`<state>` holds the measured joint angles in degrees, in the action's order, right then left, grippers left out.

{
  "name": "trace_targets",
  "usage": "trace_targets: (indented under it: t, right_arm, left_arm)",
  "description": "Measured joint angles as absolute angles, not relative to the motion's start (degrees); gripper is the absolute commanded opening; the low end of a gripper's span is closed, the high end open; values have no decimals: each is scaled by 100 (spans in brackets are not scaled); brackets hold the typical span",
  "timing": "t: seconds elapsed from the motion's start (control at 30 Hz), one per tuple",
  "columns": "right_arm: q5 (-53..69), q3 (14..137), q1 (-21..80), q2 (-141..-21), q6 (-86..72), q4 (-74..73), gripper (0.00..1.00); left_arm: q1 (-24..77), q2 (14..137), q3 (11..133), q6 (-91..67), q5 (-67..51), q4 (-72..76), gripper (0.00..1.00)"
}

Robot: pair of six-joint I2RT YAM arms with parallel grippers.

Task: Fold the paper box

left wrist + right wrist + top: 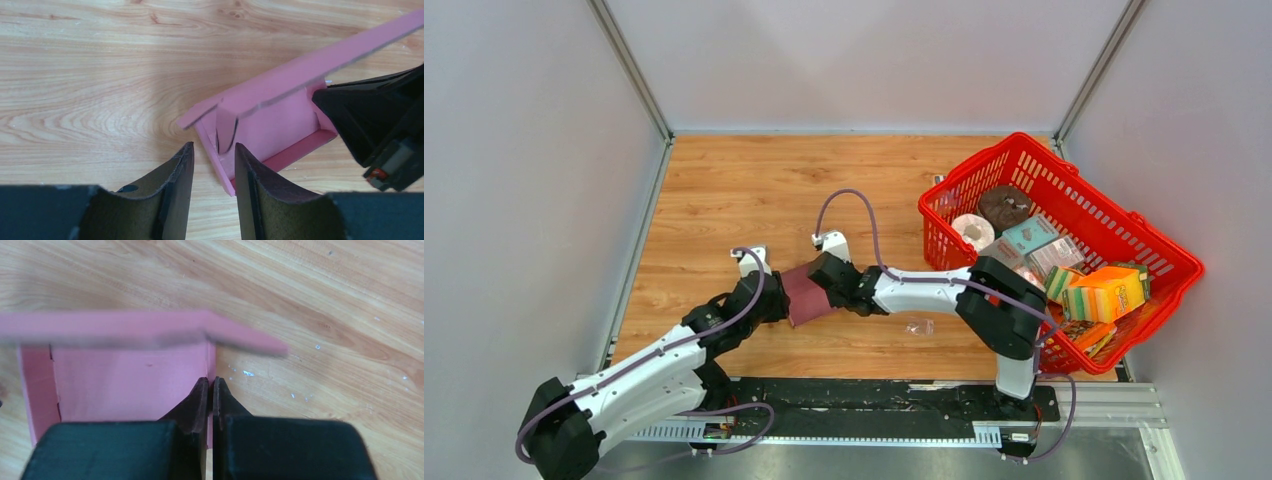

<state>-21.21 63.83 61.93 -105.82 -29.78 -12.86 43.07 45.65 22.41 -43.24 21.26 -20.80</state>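
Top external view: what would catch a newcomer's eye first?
The pink paper box lies half folded at the middle of the table, both arms meeting at it: the right gripper pinches one side wall, the left gripper hangs open at the opposite end. Next, the red basket of goods, far right.

The paper box [270, 120] is thin pink card, matt and smooth, with clean-cut edges and crisp creases. The worktop [754, 180] shows pale wood grain, smooth with a faint sheen, and carries small white flecks in the right wrist view. The left gripper [212, 150] has fingers [175, 185] faced with a dark, rough, leathery-looking matt lining; the right gripper [210, 382] looks equally dark and matt. The basket [1064, 190] is glossy red plastic lattice. The right arm [924, 292] wears smooth white plastic shells with black joints.
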Motion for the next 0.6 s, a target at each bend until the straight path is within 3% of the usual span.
trace_targets:
  t: [0.37,0.53,0.6]
  right_arm:
    - [-4101,7564,6842,-11590,-3024,-2379,0]
    - [-4217,7498,6875,-11594,-3002,-2244,1]
    - [-4112,7354,6851,-11493,-2912,-2053,5]
  left_arm:
    - [4303,3959,2156,-4342,2467,-2296,43]
    - [4298,3758,2126,-4364,2589,-2502,44]
    - [4298,3712,2123,-4372,2606,-2571,43]
